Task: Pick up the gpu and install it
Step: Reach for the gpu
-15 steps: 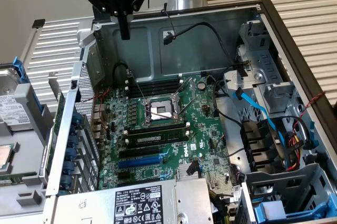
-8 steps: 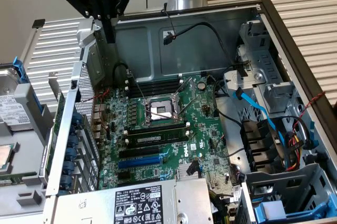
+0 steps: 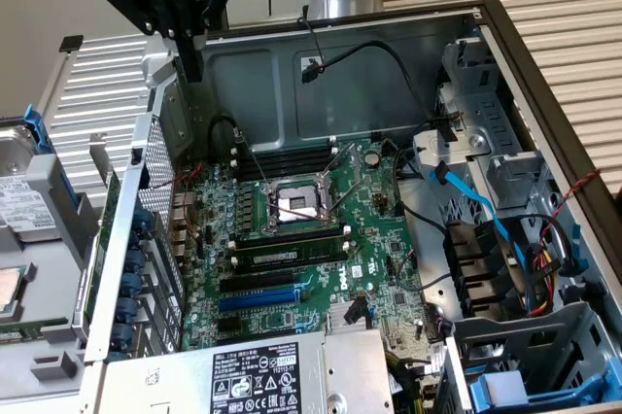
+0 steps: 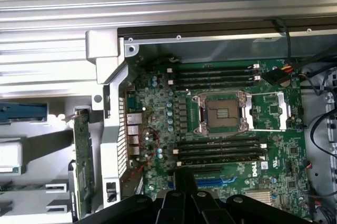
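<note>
- At the exterior view's left, on the ribbed worktop (image 3: 573,54): a hard drive (image 3: 17,202) with a white label, outside the open case (image 3: 262,84).
- Just right of it: the graphics card (image 3: 101,249), standing on its edge, thin green board showing, just beside the outer face of the case's perforated wall. Not held, not in any slot.
- Above that wall, near its far end: the black tool (image 3: 194,74), pointing down, fingers drawn narrow together with nothing between them. Well above the card and apart from it.
- Inside the case, flat on its floor: the big green main board (image 3: 379,268).
- Near the board's middle: the processor socket (image 3: 296,205), silver frame, bare.
- On both sides of the socket: thin black memory slots, mostly empty, one green stick seated on the near side.
- At the near edge: the power supply (image 3: 258,380), grey box with a black-and-white label.
- At the exterior view's right: a blue cable (image 3: 486,215) running down past the drive bays.
</note>
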